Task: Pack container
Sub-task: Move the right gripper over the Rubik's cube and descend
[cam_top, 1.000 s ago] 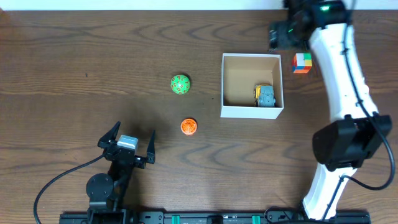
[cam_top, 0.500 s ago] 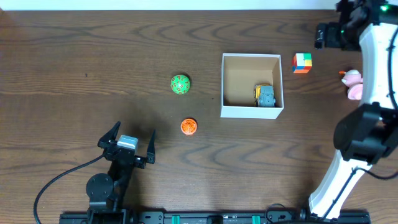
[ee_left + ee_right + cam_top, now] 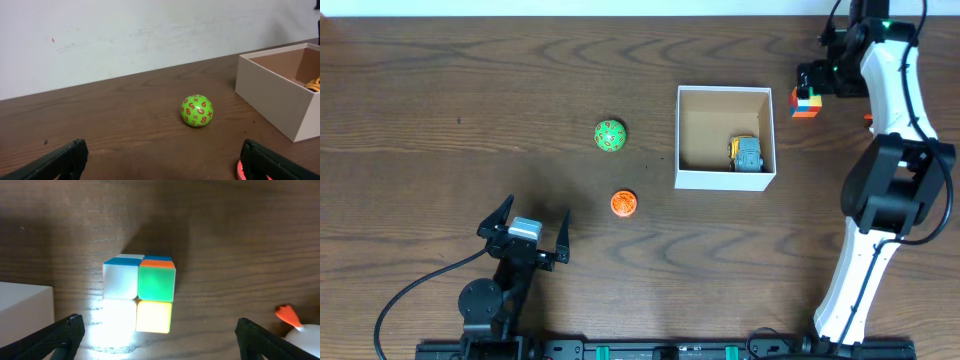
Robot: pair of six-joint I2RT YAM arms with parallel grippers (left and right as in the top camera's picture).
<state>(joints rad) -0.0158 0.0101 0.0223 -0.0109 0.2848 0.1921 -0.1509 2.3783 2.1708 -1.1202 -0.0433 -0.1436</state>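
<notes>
Since the right gripper (image 3: pixel 159 339) hovers over the multicoloured cube (image 3: pixel 140 292) with its fingers spread wide and nothing between them, we judge the step in hand to be picking that cube up. It lies on the table just beside the right wall of the container (image 3: pixel 724 91), which sits right of the table's middle with a toy car (image 3: pixel 748 153) already in its near right corner.

To do this well, we first centre ourselves. In the wrist view the cube sits a little left of the midline between our fingers and ahead of them, so we would shift until it lies squarely between the pads. We line the fingers up with two opposite flat faces, not the corners, because a hard, smooth cube is likely to twist out of a diagonal pinch. We come straight down, keeping the finger on the container side clear of the white wall, whose corner shows at the lower left of the wrist view. A pale toy with an orange tip (image 3: pixel 295 322) lies near the other finger, so we avoid sweeping sideways.

Once the grip feels firm, we lift above the wall before crossing and let go over the bare brown floor, away from the car.

The left gripper (image 3: pixel 530 222) rests released and empty near the front edge, with the green ball (image 3: pixel 609 135) and the orange half-fruit not yet packed.
</notes>
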